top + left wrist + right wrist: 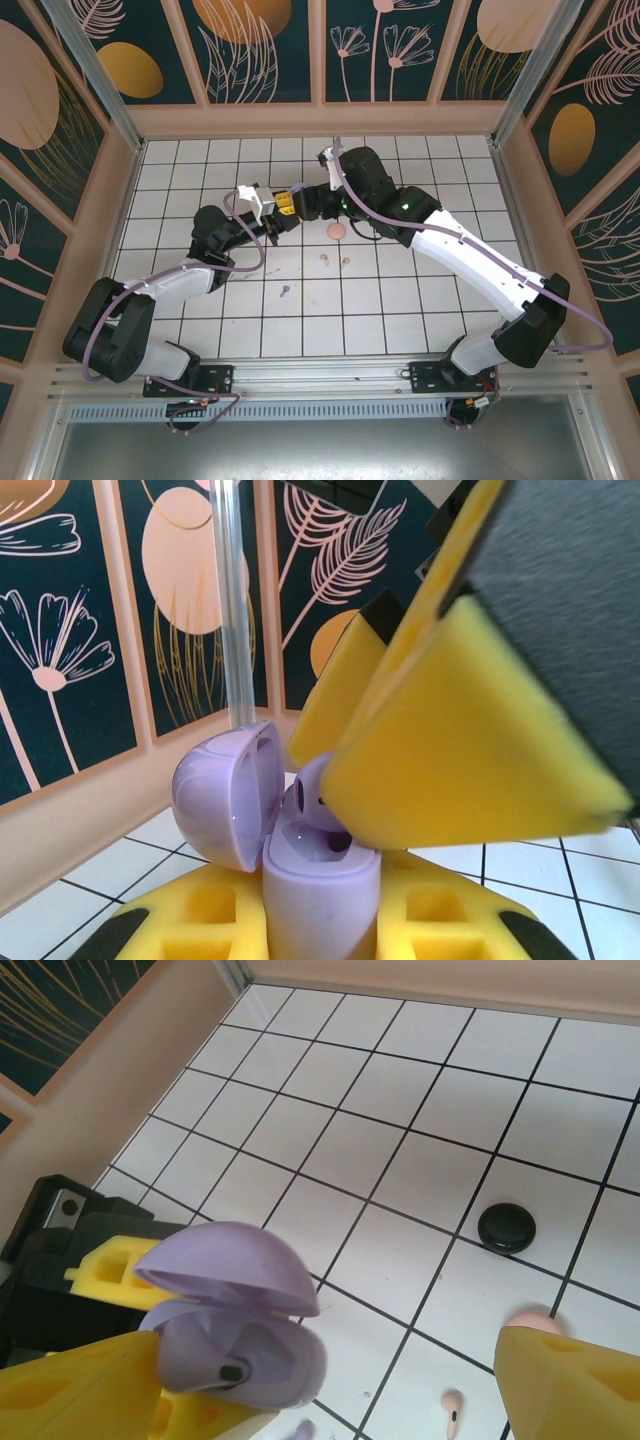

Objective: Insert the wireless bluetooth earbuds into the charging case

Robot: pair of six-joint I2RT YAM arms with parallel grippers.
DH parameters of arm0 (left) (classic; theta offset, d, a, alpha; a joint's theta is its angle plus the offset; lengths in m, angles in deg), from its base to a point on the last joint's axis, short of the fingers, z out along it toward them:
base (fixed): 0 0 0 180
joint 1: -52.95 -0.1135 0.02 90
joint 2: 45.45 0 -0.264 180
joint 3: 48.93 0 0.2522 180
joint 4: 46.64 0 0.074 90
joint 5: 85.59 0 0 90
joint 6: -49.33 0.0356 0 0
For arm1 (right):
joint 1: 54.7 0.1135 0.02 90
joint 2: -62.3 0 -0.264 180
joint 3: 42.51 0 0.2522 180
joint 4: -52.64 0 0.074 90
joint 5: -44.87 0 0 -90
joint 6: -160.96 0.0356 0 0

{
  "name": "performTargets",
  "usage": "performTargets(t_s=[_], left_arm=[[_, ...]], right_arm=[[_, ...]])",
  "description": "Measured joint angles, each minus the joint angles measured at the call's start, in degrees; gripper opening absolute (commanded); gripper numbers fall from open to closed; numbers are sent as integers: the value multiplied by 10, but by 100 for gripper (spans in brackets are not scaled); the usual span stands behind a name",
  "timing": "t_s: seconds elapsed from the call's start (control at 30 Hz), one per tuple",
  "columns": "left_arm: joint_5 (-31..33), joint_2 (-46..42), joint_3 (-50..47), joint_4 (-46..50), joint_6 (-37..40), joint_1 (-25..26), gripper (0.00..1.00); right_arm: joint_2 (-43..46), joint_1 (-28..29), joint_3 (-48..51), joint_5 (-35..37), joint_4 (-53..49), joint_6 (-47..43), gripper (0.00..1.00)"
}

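Lilac earbud [316,798] sits in case [320,905] beneath right fingers [470,750].

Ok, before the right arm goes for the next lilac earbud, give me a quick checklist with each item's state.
1. The left gripper shut on the lilac case: ok.
2. The lid open: ok.
3. The inserted earbud fully seated in its well: cannot tell.
4. The right gripper open and holding nothing: ok.
5. The loose lilac earbud lying free on the tiles, nothing on it: ok.
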Motion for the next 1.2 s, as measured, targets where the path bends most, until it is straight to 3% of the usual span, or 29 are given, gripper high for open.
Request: performTargets(t_s=[0.8,1.2], left_arm=[[-7,0,0,9,0,3,0],[-6,0,0,7,0,3,0]], right_arm=[[4,-22,5,-14,7,48,84],[26,-29,9,-82,35,65,85]])
